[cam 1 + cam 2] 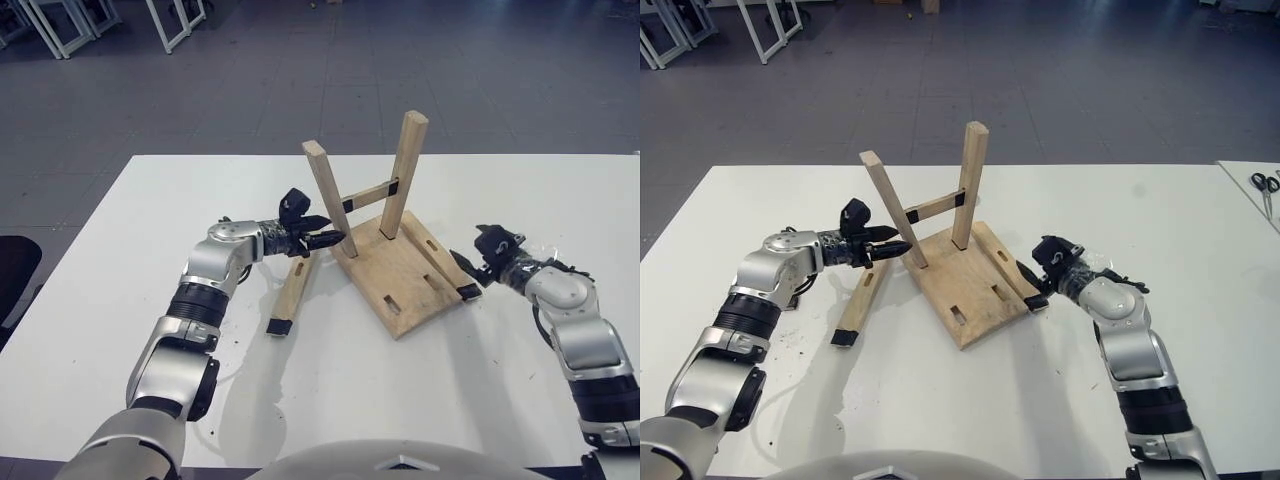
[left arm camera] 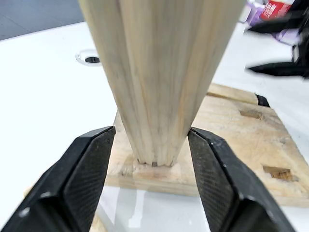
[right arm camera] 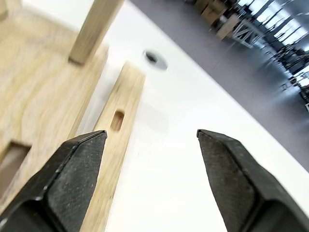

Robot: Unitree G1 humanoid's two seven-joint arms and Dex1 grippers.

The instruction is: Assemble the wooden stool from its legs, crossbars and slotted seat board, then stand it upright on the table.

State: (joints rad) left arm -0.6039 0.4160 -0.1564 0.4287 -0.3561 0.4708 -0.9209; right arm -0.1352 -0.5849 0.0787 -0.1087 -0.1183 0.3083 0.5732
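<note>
The slotted seat board (image 1: 400, 285) lies flat on the white table. Two legs stand in its slots, one on the left (image 1: 328, 190) and one on the right (image 1: 405, 165), joined by a crossbar (image 1: 370, 195). My left gripper (image 1: 335, 240) is shut on the base of the left standing leg (image 2: 159, 72), a finger (image 2: 87, 174) on each side. A loose leg (image 1: 290, 295) lies just left of the board. Another slotted leg (image 3: 120, 111) lies along the board's right edge. My right gripper (image 1: 468, 268) is open beside that edge, near the corner, holding nothing (image 3: 152, 133).
A round cable hole (image 3: 154, 58) sits in the tabletop (image 1: 120, 260) beyond the board. A neighbouring table at the far right holds scissors (image 1: 1265, 183). The table has open room at front and on both sides. White furniture frames (image 1: 170, 20) stand on the floor far behind.
</note>
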